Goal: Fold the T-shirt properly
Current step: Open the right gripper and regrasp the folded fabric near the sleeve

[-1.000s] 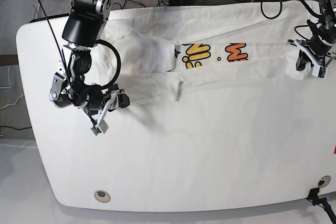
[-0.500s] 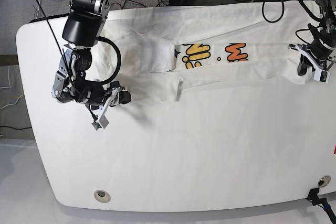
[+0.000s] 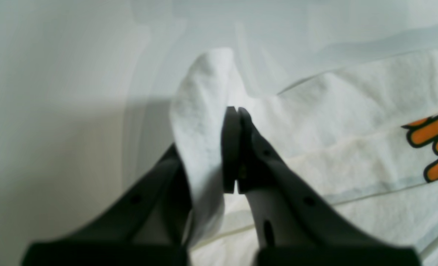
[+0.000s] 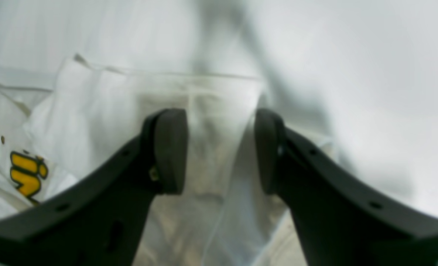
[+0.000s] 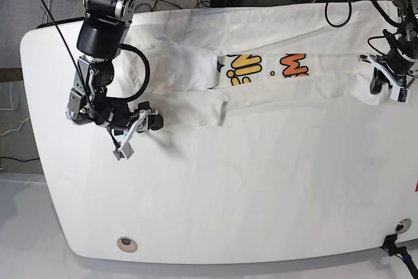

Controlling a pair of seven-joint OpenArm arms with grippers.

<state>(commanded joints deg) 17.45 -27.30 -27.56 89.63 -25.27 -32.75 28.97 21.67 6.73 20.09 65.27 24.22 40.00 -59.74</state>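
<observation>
The shirt (image 5: 261, 76) lies in a long band across the counter (image 5: 261, 194). Left gripper (image 3: 219, 144) pinches its end; right gripper (image 4: 221, 151) hangs open, empty. Pulled one-sidedly, the band could skew or slip

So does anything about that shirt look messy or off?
Yes. The T-shirt lies as a long, uneven band, print partly hidden by a fold. The left hand pinches one bunched end; the right hand is open over the other.
</observation>
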